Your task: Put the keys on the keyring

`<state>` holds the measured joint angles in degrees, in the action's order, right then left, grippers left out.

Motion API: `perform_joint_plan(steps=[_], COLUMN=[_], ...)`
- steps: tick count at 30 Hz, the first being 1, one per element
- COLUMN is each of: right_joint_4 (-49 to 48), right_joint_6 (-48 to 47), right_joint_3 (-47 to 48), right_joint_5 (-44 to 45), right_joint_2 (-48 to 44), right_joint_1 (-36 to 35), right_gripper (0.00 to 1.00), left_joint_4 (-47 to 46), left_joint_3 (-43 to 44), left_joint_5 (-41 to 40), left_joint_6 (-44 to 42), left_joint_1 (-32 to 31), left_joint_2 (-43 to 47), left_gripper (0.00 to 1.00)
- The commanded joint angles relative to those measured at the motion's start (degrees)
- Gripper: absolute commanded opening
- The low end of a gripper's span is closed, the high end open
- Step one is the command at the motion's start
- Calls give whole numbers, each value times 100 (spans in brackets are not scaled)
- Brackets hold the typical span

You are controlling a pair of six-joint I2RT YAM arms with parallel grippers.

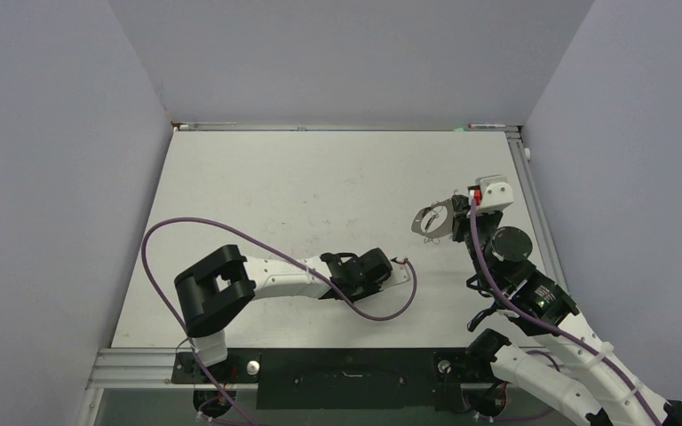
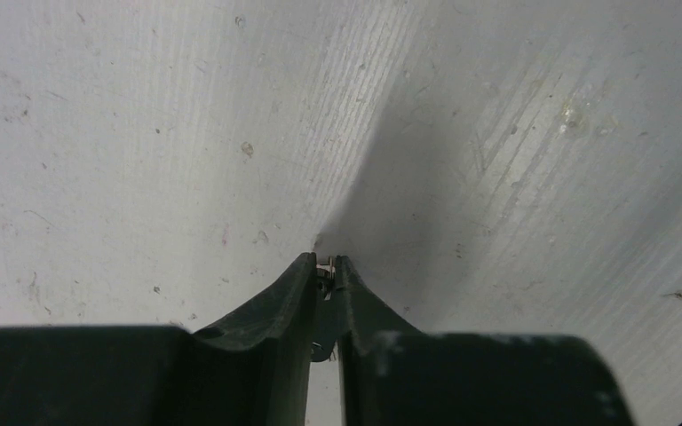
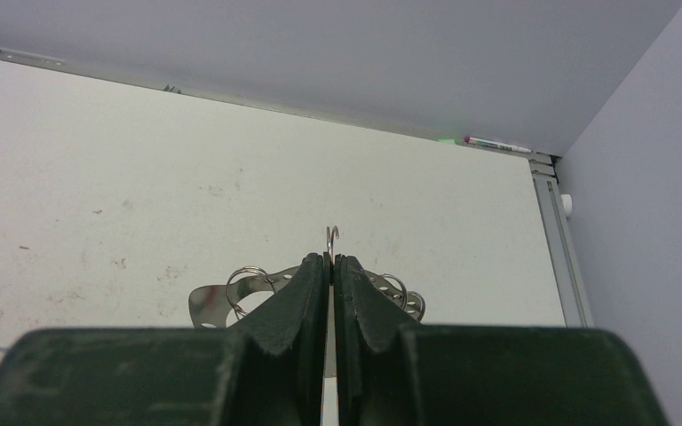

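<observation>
The keyring [image 1: 432, 220] is a silvery band with holes and small wire loops. My right gripper [image 1: 458, 211] holds it above the table at the right. In the right wrist view my right gripper [image 3: 330, 259] is shut on the keyring [image 3: 218, 300]. A wire hook end [image 3: 332, 236] sticks up past the tips. In the left wrist view my left gripper [image 2: 326, 265] is shut on a tiny key [image 2: 325, 269], close over the table. A silver bit shows at the tips and a dark part sits between the fingers. In the top view my left gripper [image 1: 385, 270] is low at mid table; the key is hidden there.
The white table [image 1: 302, 195] has scuffs and is walled at the back and both sides. A metal rail [image 1: 537, 213] runs along its right edge. The left arm's purple cable [image 1: 164, 244] loops over the left part of the table.
</observation>
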<state>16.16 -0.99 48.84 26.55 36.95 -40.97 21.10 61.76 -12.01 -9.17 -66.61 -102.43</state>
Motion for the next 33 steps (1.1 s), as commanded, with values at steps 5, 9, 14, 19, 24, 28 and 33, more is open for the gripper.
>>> perform_joint_plan(steps=[5,9,14,19,24,28,33], right_joint_4=[-199,-195,-200,-159,-152,-158,-140], right_joint_6=[-50,-59,-50,-32,-26,1,-15], right_joint_3=[166,152,143,143,113,75,56], right_joint_5=[75,84,49,35,36,35,66], right_joint_2=[-58,-73,-93,-118,-131,-162,-221], right_joint_1=[-16,-17,-16,-17,-16,-23,-17], right_gripper=[5,5,5,5,5,5,5], left_joint_4=[-977,-1392,-1811,-2182,-3468,-4211,-4877], left_joint_3=[-458,-1002,-1615,-2020,-2787,-3144,-3384], left_joint_5=[531,1270,2195,2056,2106,2146,2231], left_joint_6=[68,40,23,-164,-455,-675,-1011], left_joint_1=[64,414,945,989,979,988,975], left_joint_2=[1119,1832,2262,2051,2275,2342,2202], left_gripper=[62,65,63,56,49,44,40])
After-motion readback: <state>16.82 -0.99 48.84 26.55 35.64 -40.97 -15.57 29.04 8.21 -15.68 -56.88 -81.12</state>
